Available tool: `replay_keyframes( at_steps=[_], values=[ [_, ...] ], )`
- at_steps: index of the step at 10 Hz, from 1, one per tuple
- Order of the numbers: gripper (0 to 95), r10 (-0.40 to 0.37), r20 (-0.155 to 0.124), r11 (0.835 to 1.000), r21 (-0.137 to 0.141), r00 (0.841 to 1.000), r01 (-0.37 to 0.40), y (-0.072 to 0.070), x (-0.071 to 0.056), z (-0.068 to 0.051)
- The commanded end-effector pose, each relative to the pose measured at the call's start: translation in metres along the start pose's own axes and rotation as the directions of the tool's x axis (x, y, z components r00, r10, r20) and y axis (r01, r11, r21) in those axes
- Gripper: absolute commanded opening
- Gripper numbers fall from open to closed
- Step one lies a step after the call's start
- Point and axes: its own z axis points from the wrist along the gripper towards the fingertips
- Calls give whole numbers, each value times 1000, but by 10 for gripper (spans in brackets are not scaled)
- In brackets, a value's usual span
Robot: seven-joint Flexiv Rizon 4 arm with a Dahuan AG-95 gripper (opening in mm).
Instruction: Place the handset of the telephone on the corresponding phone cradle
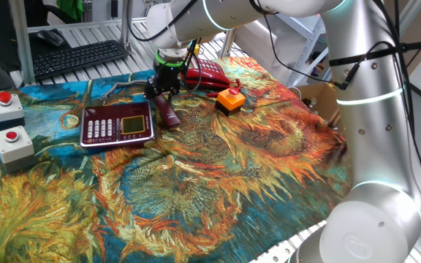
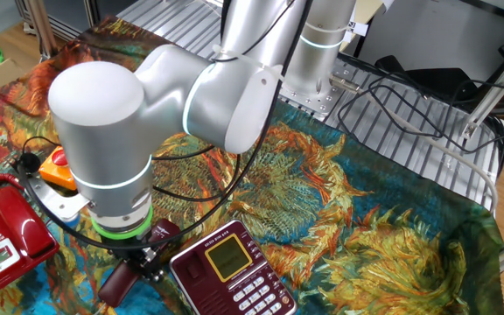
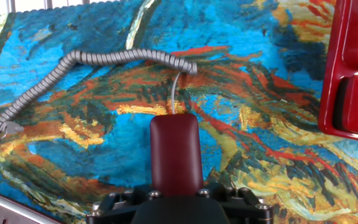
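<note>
The pincer point(image 1: 165, 88) points straight down over the handset point(image 1: 168, 113), low above the tabletop point(image 1: 218, 183). In the hand view the handset point(image 3: 176, 155) runs lengthwise out from under the pincer body, centred between the finger mounts. The fingertips are not visible in any view, so it cannot be told whether the jaws are closed on the handset or merely straddle it.

The handset lies flat on the patterned cloth point(image 1: 269, 146) covering the tabletop, just beside the right edge of the phone cradle point(image 1: 117, 124) in one fixed view, and off its seat. The phone cradle point(image 2: 232, 271) lies face up, its white keys and yellowish display exposed.

A grey coiled cord point(image 3: 92, 59) runs from the far end of the handset across the cloth and curves away to the left in the hand view.

A bright red telephone point(image 1: 209, 73) sits behind the pincer in one fixed view, with an orange block point(image 1: 230, 100) near it. Two grey button boxes point(image 1: 9, 124) with red caps stand at the left edge of the cloth. A black keyboard point(image 1: 79, 58) rests beyond the cloth.
</note>
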Motion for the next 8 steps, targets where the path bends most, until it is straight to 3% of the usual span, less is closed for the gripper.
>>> replay_keyframes(
  at_steps=[1, 5, 8],
  values=[
    [0, -5, 2, 1000, 2, 1000, 5, 0, 0, 0],
    [0, -9, 2, 1000, 0, 1000, 9, 0, 0, 0],
    [0, -39, -4, 999, -22, 999, 39, -1, 0, -10]
  ],
)
